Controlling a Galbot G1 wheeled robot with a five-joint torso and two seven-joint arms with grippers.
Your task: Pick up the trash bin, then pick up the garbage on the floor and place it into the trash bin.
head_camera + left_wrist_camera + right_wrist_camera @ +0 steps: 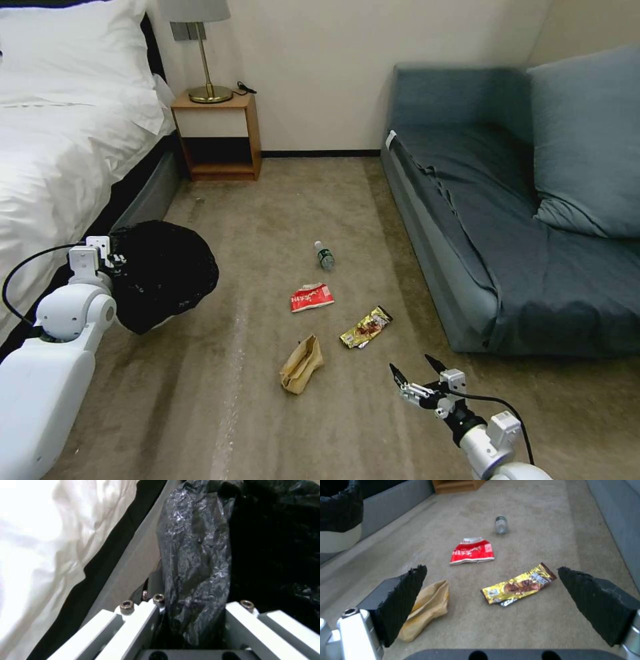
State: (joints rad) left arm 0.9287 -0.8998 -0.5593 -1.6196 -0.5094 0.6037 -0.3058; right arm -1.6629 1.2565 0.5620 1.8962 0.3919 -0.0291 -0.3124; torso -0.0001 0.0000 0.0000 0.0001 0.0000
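My left gripper [100, 259] is shut on the rim of the trash bin [163, 277], a white bin lined with a black bag, beside the bed. The crinkled bag [195, 562] sits pinched between the left gripper's fingers [140, 620]. The garbage lies on the carpet: a small bottle [325, 255], a red-and-white wrapper [311, 297], a gold wrapper [365, 327] and a tan paper bag [301, 363]. My right gripper [417, 375] hovers open, just nearer to me than the gold wrapper [518, 583] and to the right of the paper bag [430, 605]. Its jaws stand wide apart with nothing between them.
A bed [60, 147] with white sheets runs along the left. A wooden nightstand [217, 137] with a lamp stands at the back wall. A blue-grey sofa [520, 220] borders the right. Open carpet [280, 200] lies between them.
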